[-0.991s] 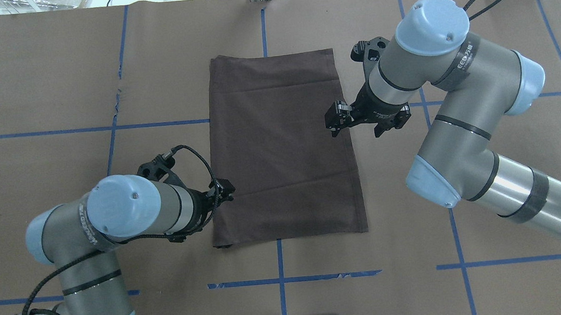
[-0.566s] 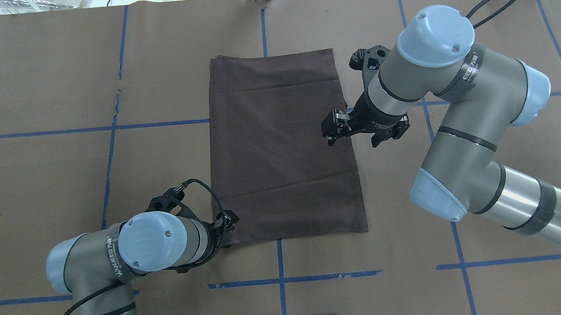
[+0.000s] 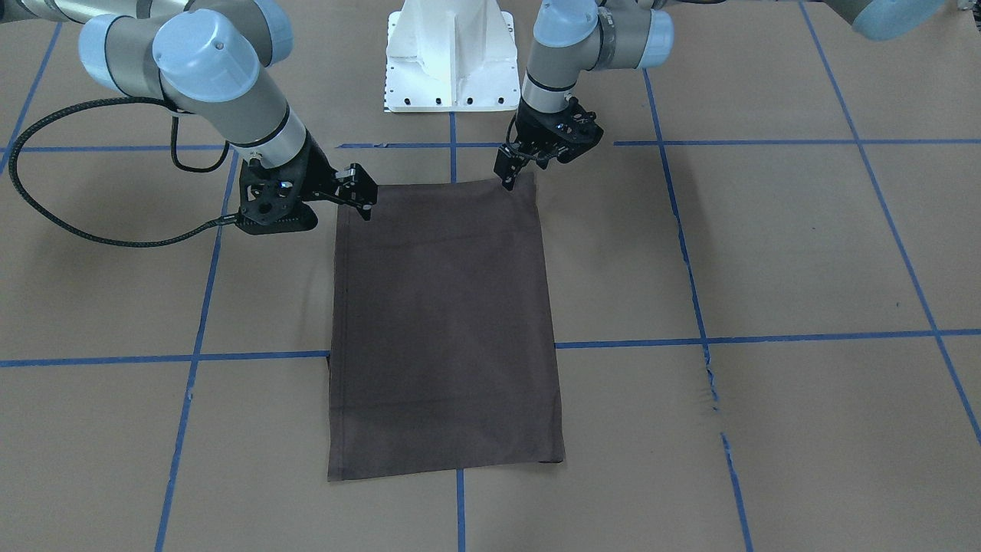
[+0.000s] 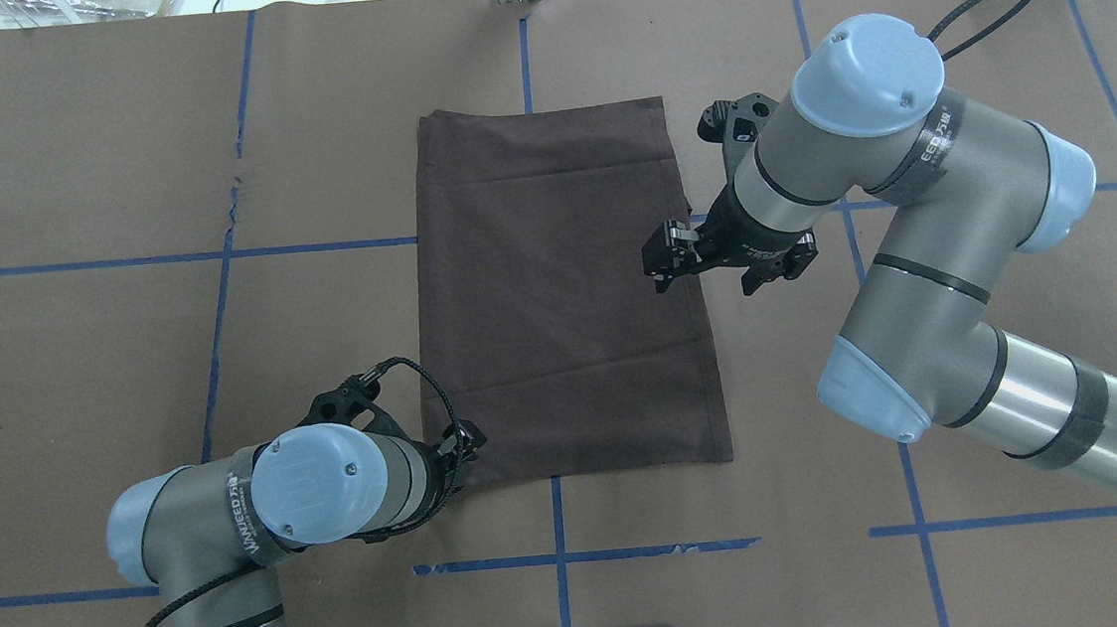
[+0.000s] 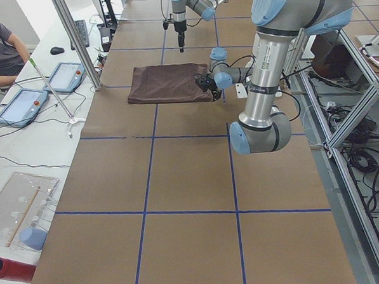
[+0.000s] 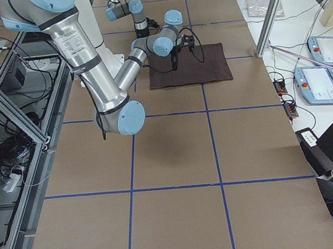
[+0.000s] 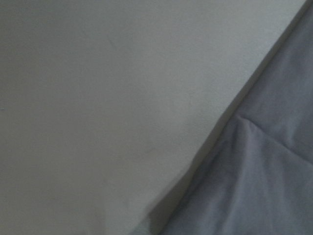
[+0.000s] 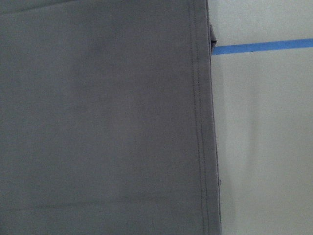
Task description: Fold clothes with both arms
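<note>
The dark brown T-shirt (image 4: 562, 293) lies flat on the brown paper table, folded into a tall rectangle; collar and lettering are hidden. My left gripper (image 4: 469, 442) is low at the shirt's near left corner and looks open; in the front view (image 3: 507, 178) its tips touch that corner. The left wrist view shows only the shirt's edge (image 7: 264, 181) close up. My right gripper (image 4: 660, 268) is open over the shirt's right edge, about halfway along in the top view. The right wrist view shows the hemmed edge (image 8: 200, 122) from above.
The white pedestal base (image 3: 448, 54) stands at the robot's side of the table. Blue tape lines (image 4: 314, 247) cross the paper. A person (image 5: 0, 47) and two tablets (image 5: 68, 75) are beyond the table's far edge, by a metal post (image 5: 76, 40).
My left arm has drawn back along the shirt's left edge to its near left corner. My right gripper has shifted slightly inward over the right edge, then stayed put.
</note>
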Available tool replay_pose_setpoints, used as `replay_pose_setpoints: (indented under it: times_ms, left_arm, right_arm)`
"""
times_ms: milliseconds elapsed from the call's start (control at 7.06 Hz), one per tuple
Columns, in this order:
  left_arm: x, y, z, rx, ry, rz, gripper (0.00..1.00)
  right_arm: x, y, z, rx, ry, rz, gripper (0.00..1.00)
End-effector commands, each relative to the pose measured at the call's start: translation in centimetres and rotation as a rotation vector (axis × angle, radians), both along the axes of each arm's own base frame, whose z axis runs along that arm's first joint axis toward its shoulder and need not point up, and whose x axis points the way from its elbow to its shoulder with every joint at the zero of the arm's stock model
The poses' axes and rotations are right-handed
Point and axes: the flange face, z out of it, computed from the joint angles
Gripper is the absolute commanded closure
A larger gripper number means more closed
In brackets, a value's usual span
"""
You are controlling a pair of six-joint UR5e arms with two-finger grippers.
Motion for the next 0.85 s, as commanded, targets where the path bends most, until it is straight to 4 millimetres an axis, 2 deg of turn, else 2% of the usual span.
replay_pose_setpoints:
  times_ms: [0, 708]
  left_arm:
    - [0.14, -0.37, -0.15, 0.005, 0.000, -0.007, 0.17]
    - [0.68, -0.69, 0.33, 0.013, -0.015, -0.018, 0.21]
  right_arm:
    - [-0.01, -0.07, 0.35, -0.004, 0.005, 0.000, 0.00]
    - [0.05, 0.01, 0.21, -0.004, 0.001, -0.002, 0.00]
